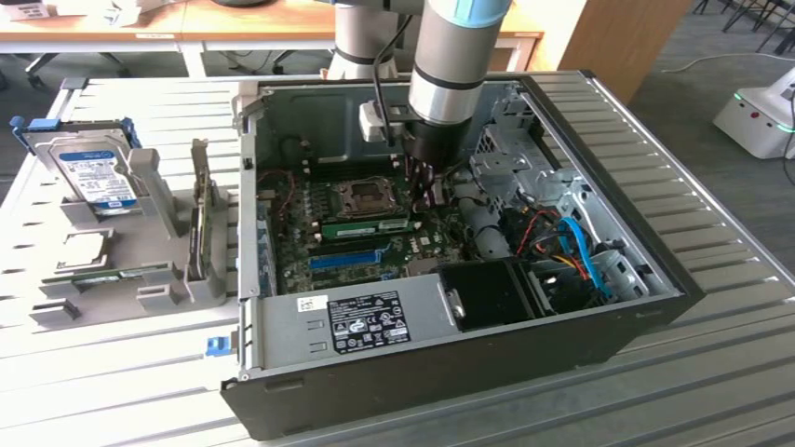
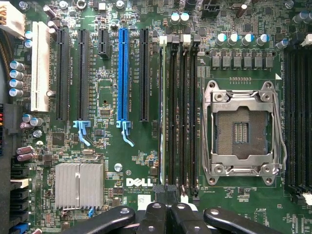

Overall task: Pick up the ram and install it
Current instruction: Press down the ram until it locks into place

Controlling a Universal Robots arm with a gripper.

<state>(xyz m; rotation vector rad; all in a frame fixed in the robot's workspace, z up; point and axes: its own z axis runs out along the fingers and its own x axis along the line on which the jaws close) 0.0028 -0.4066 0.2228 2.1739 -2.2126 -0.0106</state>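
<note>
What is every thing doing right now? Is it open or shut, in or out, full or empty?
computer case: lying on its side, cover off.
processor socket: empty, metal frame down.
ram: standing on edge in a memory slot; whether fully clicked in cannot be told.
gripper: shut, at that ram's end.
other ram stick: lying in the grey holder, outside the case.
hard drive: upright in the grey holder.

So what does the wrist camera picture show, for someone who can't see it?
The gripper, shut, hovers over a green motherboard, lined up with a row of black memory slots. Beside them sits an empty silver processor socket, and on the slots' other side a long blue slot.
</note>
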